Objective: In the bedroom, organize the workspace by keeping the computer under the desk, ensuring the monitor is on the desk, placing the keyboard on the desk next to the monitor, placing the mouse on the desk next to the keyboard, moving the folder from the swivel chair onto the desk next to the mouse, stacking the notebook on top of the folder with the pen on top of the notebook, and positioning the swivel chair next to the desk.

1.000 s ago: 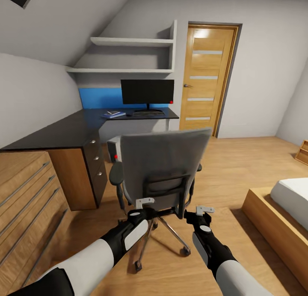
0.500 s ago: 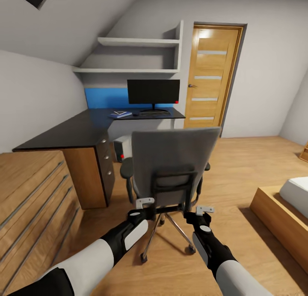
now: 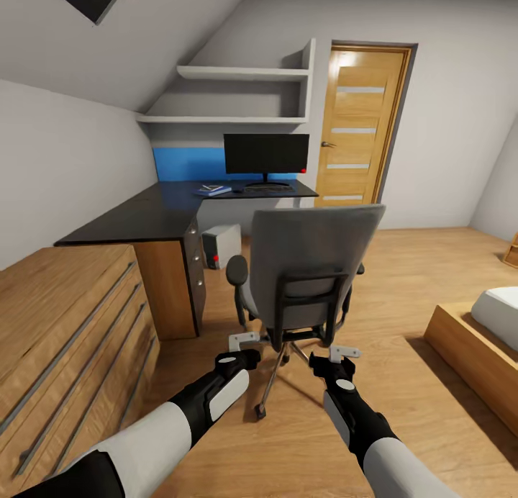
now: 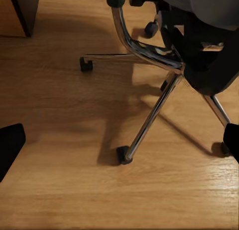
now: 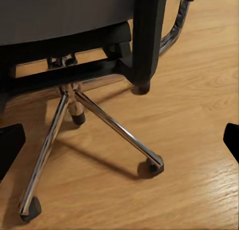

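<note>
Both arms stretched toward the back of the swivel chair

The left gripper and right gripper hang just behind the chair, apart from it, fingers spread and empty; beyond the chair stands the desk, monitor on it.

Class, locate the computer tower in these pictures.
In the head view, the computer stands on the floor under the desk, left of the swivel chair.

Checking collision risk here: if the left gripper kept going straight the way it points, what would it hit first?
Probably the swivel chair: its chrome leg and castor lie ahead of the open left gripper, though depth is unclear.
</note>
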Robot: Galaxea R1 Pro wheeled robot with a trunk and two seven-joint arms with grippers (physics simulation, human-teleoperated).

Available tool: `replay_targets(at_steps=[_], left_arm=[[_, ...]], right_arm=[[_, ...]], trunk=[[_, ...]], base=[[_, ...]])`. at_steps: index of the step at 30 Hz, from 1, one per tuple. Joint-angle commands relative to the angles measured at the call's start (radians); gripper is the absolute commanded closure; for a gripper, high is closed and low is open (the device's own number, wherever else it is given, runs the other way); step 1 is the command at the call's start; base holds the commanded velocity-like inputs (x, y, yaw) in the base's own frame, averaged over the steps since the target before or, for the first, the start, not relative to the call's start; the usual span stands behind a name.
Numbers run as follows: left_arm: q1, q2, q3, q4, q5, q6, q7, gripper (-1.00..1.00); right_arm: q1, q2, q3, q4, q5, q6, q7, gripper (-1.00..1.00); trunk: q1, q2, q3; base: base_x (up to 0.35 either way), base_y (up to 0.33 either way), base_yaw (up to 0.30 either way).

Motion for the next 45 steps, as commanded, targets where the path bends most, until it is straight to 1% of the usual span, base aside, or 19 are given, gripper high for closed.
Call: replay_targets(at_steps=[1, 17, 28, 33, 42, 45], left_arm=[[-0.001, 0.0, -0.004, -0.002, 0.001, 0.004, 0.006, -1.0], [-0.001, 0.0, -0.004, -0.003, 0.0, 0.002, 0.006, -1.0], [-0.001, 0.0, -0.008, -0.002, 0.0, 0.002, 0.008, -1.0], [-0.001, 0.0, -0.01, 0.0, 0.0, 0.004, 0.007, -1.0], [-0.001, 0.0, -0.013, 0.001, -0.001, 0.006, 0.003, -1.0], [-0.001, 0.0, -0.023, 0.001, -0.002, 0.008, 0.002, -1.0]], right_arm=[[0.0, 0.0, 0.001, -0.001, -0.003, 0.001, -0.004, -1.0], [0.0, 0.004, 0.007, 0.002, -0.005, 0.001, -0.005, -1.0], [0.0, 0.009, 0.008, 0.01, -0.005, 0.0, -0.005, -1.0], [0.0, 0.01, 0.008, 0.011, -0.005, 0.0, -0.003, -1.0], [0.0, 0.01, 0.009, 0.012, -0.003, 0.0, 0.003, -1.0], [0.0, 0.009, 0.01, 0.012, -0.003, 0.0, 0.008, -1.0]], trunk=[[0.0, 0.0, -0.001], [0.0, 0.0, -0.001], [0.0, 0.0, -0.001], [0.0, 0.0, -0.001], [0.0, 0.0, -0.001], [0.0, 0.0, -0.001]], base=[[-0.092, 0.084, 0.0], [-0.019, 0.01, 0.008], [0.0, -0.301, 0.229], [0.0, -0.303, 0.103], [0.0, -0.089, 0.022], [0.0, -0.052, 0.004]])
